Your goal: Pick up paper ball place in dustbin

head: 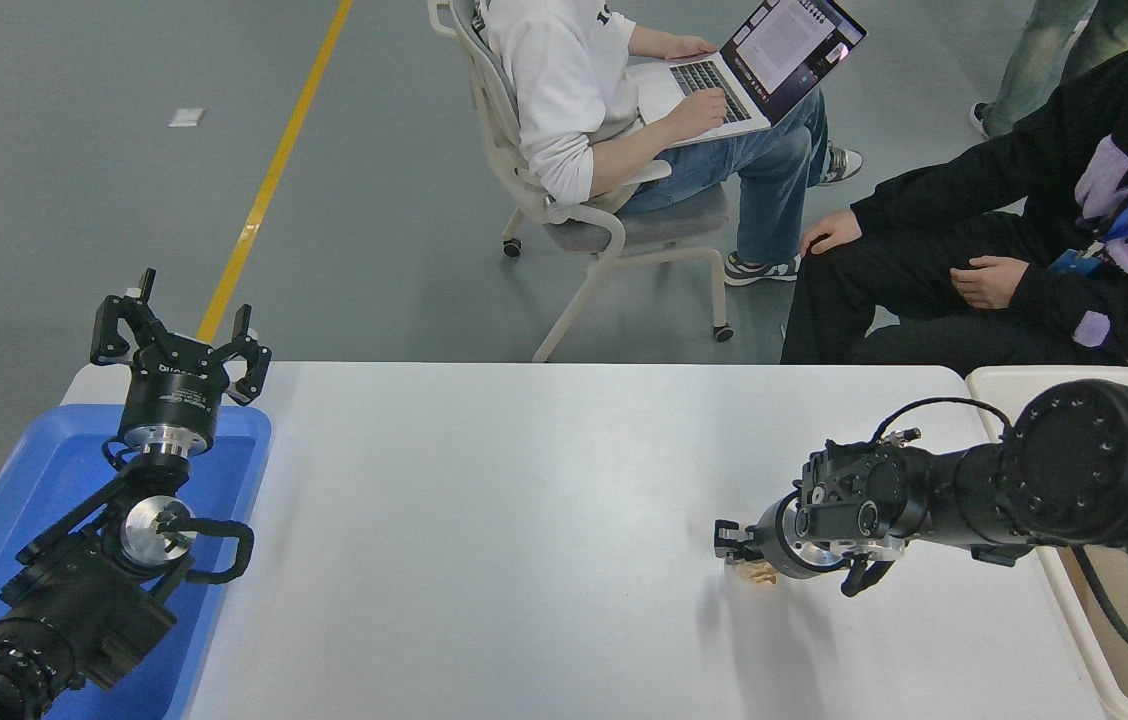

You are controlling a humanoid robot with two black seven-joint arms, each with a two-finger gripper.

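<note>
The tan paper ball (760, 573) lies on the white table (484, 520) at the right. Only a small sliver of it shows, under the tip of my right gripper (736, 548). The gripper reaches in from the right edge, points almost straight down and sits low over the ball, hiding most of it. The cream-white dustbin (1024, 377) stands at the table's right end, mostly behind my right arm. My left gripper (179, 325) is open and parked at the lower left.
A shallow blue tray (54, 450) lies under the left arm at the table's left end. Two people sit beyond the far edge: one on a chair (574, 230) with a laptop (764, 60), one in black at the upper right.
</note>
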